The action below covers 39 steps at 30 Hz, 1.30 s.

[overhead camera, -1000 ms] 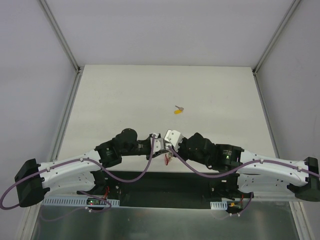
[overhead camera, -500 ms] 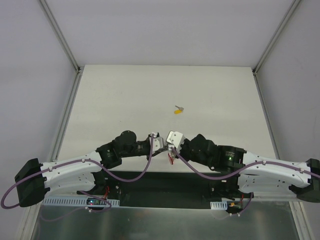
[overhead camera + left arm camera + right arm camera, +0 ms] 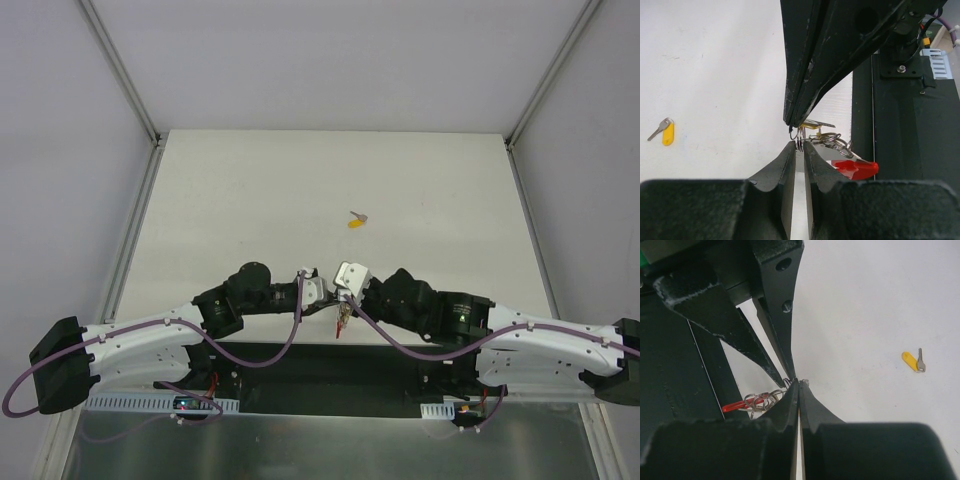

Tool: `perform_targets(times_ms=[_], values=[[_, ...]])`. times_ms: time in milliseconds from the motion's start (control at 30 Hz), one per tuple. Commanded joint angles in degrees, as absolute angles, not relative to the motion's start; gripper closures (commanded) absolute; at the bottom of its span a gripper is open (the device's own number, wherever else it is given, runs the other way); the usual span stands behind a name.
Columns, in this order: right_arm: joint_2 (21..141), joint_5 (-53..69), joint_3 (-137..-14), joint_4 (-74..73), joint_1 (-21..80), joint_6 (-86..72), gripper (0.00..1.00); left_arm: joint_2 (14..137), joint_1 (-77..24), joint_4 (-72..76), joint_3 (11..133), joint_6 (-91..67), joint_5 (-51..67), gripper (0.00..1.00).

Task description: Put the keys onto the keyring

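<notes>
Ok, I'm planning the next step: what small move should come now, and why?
Probably the left gripper should finish closing on the keyring while the right gripper keeps hold. Only the right one pinches it yet, and one key lies loose farther out on the table.

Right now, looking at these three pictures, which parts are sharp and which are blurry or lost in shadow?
Top external view: soft, even light, no glare; the loose key is sharp but tiny. Left wrist view: the left gripper's fingers are dark and blurred up close, the keyring fairly sharp. Right wrist view: the right gripper's fingers blur likewise, the loose key beyond is crisp.
</notes>
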State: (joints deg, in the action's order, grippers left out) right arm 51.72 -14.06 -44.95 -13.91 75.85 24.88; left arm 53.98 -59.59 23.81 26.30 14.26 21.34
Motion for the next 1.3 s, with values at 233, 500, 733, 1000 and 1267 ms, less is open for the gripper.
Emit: perform_targets(times_ms=[233,500,733,1000,1267], values=[[49.0,-13.6,-44.5,-9.7,76.0,24.1,0.99,54.3,-59.7,27.9,26.0,12.8,24.5,1.00],[47.6,-15.6,-43.6,-10.1,76.0,23.6,0.99,54.6,-59.8,27.4,26.3,12.9,24.6,1.00],[44.7,-18.8,-40.8,-11.1,74.4,22.0,0.99,52.1,-59.8,26.9,26.0,14.4,22.7,1.00],[45.3,-15.6,-37.9,-9.8,69.7,20.4,0.99,48.5,-59.7,29.2,24.2,14.8,20.7,1.00],[48.6,-12.1,-38.8,-8.1,68.1,19.9,0.99,47.0,-59.8,29.6,23.6,15.1,20.2,1.00]])
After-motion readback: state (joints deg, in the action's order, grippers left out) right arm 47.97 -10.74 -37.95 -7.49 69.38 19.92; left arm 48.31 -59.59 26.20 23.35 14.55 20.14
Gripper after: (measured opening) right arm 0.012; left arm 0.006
